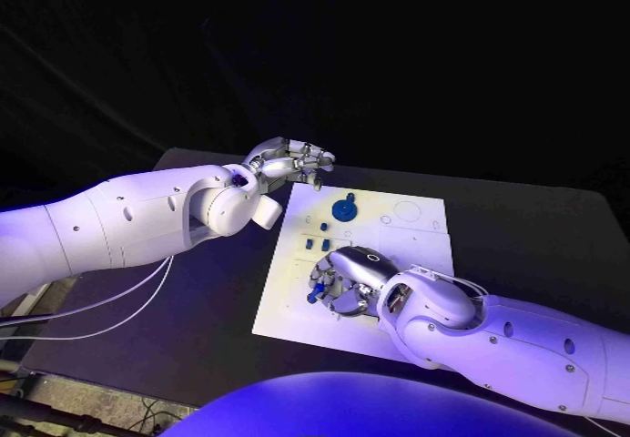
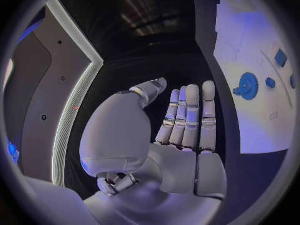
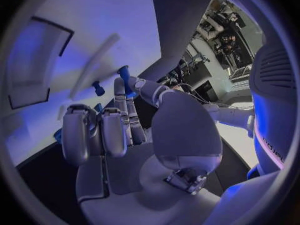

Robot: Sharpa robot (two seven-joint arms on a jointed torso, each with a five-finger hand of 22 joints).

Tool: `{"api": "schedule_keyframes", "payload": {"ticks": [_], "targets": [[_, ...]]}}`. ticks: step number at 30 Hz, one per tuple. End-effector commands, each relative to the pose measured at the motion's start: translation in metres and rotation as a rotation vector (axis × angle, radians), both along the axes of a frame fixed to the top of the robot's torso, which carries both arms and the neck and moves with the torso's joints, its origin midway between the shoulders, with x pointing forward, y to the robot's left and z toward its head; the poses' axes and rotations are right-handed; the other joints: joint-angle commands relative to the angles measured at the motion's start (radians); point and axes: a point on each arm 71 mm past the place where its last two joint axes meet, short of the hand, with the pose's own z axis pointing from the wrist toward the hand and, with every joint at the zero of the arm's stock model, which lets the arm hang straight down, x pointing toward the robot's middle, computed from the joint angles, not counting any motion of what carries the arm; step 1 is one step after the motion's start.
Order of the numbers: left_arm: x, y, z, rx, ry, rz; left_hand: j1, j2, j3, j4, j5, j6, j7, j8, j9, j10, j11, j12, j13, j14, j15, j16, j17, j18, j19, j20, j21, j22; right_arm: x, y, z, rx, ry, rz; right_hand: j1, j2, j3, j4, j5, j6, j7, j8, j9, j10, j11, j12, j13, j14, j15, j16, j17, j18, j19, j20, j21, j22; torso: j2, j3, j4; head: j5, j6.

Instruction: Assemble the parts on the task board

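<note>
The white task board [image 1: 407, 238] lies in the middle of the black table. A blue gear [image 1: 344, 209] stands near its far edge, with small blue pegs [image 1: 318, 242] just nearer. My right hand [image 1: 350, 277] rests low over the board's near left part and pinches a small blue part [image 1: 315, 292] between thumb and finger; the right wrist view shows that part [image 3: 124, 77] at the fingertips, with another blue peg [image 3: 98, 88] close by. My left hand [image 1: 290, 163] hovers off the board's far left corner, fingers bent and close together, holding nothing. The gear [image 2: 248, 86] lies beside it.
The board [image 2: 250, 40] carries outlined recesses, a round one [image 1: 409, 212] at the far right. Bare black table [image 1: 525, 228] runs to the right of the board and on its left [image 1: 210, 300]. Cables [image 1: 118, 305] hang off the table's left edge.
</note>
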Motion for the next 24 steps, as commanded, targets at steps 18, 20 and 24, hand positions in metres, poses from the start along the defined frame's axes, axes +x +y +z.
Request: {"api": "schedule_keyframes", "payload": {"ticks": [18,20,24], "targets": [[-0.0008,-0.0024,0.0009,-0.008,-0.002,-0.019,-0.004,0.008,-0.004,0.003,0.001,-0.008,0.000,0.006,0.001,0.001,0.003,-0.005,-0.001,0.005,0.003,-0.003,-0.001,0.011,0.003,0.003,0.001,-0.001,-0.0035,0.0047,-0.0068,-0.061,-0.007,0.037,-0.042,-0.039,-0.038,0.003,0.035,-0.048,0.017,0.001,0.072,-0.031,0.012,-0.030,0.004,0.033,0.006,-0.003,0.001,-0.014,0.011,0.001,-0.020,0.200,-0.001,-0.0010,-0.0007,0.002,0.000],[-0.0008,-0.0024,0.0009,-0.008,-0.002,-0.019,-0.004,0.008,-0.004,0.003,0.001,-0.008,0.000,0.006,0.001,0.001,0.003,-0.005,-0.001,0.005,0.003,-0.003,-0.001,0.011,0.003,0.003,0.001,-0.001,-0.0038,0.0049,-0.0071,-0.058,-0.004,0.039,-0.053,-0.051,-0.050,0.007,0.049,-0.059,0.022,-0.009,0.068,-0.037,0.018,-0.032,0.005,0.033,0.011,-0.002,0.001,-0.014,0.009,0.006,-0.024,0.199,-0.001,-0.0009,-0.0008,0.002,0.000],[-0.0008,-0.0024,0.0009,-0.007,-0.002,-0.019,-0.004,0.008,-0.004,0.003,0.001,-0.008,0.000,0.006,0.001,0.001,0.003,-0.005,-0.001,0.005,0.003,-0.003,-0.001,0.011,0.003,0.003,0.001,-0.001,-0.0045,0.0055,-0.0077,-0.056,0.003,0.045,-0.064,-0.064,-0.065,0.010,0.054,-0.070,0.026,-0.020,0.063,-0.041,0.021,-0.033,0.007,0.032,0.014,-0.003,-0.001,-0.013,0.007,0.009,-0.026,0.198,-0.001,-0.0005,-0.0005,0.001,0.000]]}}
